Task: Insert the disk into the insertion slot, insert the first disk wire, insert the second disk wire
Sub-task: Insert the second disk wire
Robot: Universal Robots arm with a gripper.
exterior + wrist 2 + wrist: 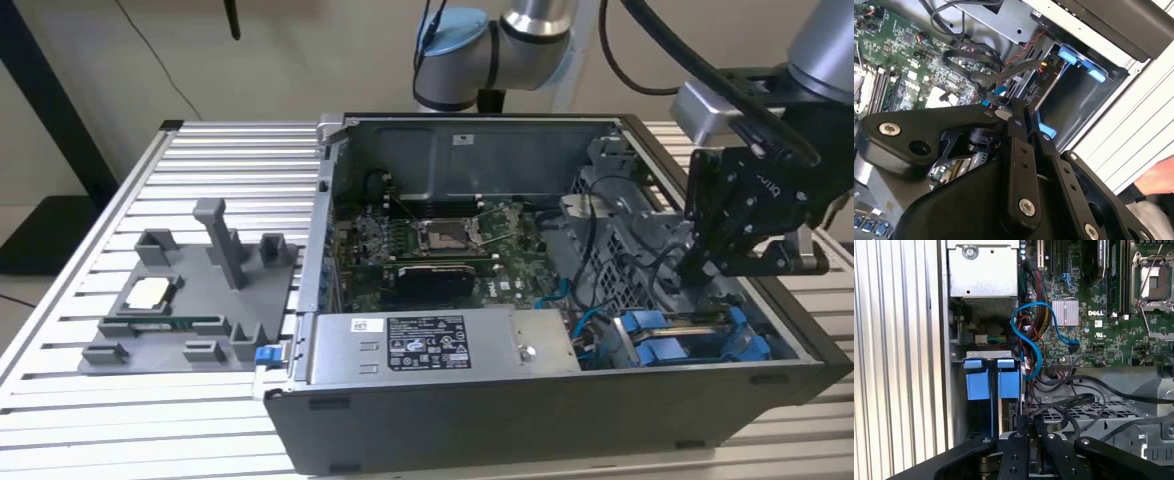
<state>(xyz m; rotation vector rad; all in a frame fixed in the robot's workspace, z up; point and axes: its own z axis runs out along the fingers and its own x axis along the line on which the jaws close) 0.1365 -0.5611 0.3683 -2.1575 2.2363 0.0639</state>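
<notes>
Apparently the first step is done: the disk [1009,387] appears seated in the insertion slot [985,355]. It stands on its edge, so we see mostly its blue carrier and a thin grey edge beside it. In the exterior view this slot is at about four o'clock of the computer case [534,410], close to the case wall. The power-supply box [427,345] lies at about eight o'clock and the motherboard [441,240] is near the centre.

The gripper [698,268] hangs at about three o'clock of the case, over the long side of the disk bay that is far from the nearby case wall. In the second wrist view its fingers [1016,155] are drawn together at the tips, among the black wires [1069,402]. We cannot tell whether a connector is pinched between them. A blue wire [1056,325] loops loose over the board, apart from the gripper.

We judge that a wire step is in hand, probably the first disk wire. The disk's socket is hidden behind the fingers. A move there calls for a connector held square to the socket, a straight and gentle push, and the loose wires kept out of the way
</notes>
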